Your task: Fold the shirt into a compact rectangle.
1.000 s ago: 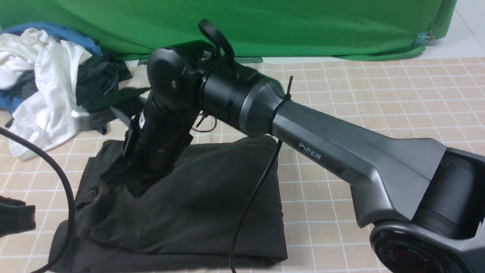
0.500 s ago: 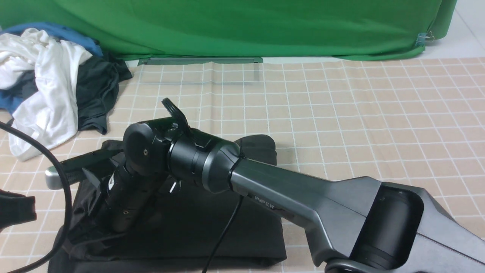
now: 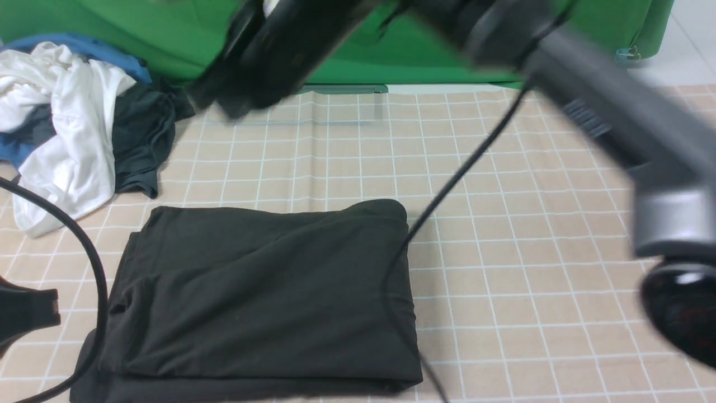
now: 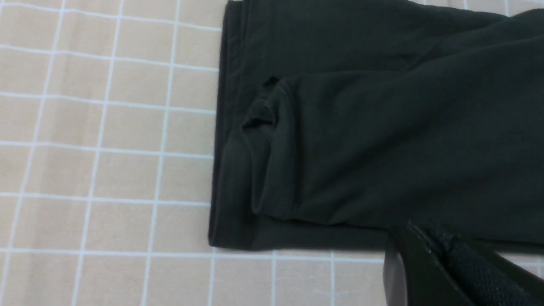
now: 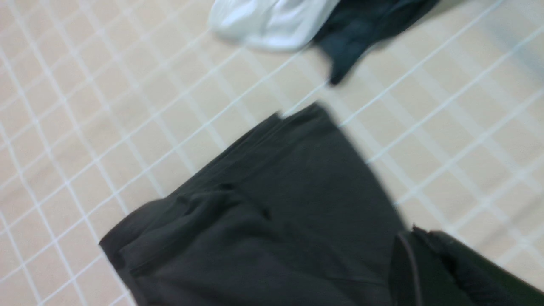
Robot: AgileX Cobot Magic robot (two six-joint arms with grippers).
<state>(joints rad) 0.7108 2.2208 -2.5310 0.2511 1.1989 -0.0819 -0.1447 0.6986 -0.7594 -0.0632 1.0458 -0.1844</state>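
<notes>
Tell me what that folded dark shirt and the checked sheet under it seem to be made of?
The folded black-olive shirt looks like soft matte knit fabric, probably cotton jersey: it shows no shine and has rounded folds and stitched hems. The beige table cover with a white grid looks like thin printed cloth or vinyl; faint crease lines run across it, but the pictures do not settle which.

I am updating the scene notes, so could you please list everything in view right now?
shirt: one, black-olive, folded into a rectangle on the near part of the cloth, left of centre.
clothes pile: one heap, white, blue and dark pieces, far left.
checked cloth: one, beige with white lines, covering the table.
green backdrop: one, along the far edge.
left gripper: one, black, shut, beside the shirt's edge.
right gripper: one, black, shut, raised above the shirt, blurred.
</notes>
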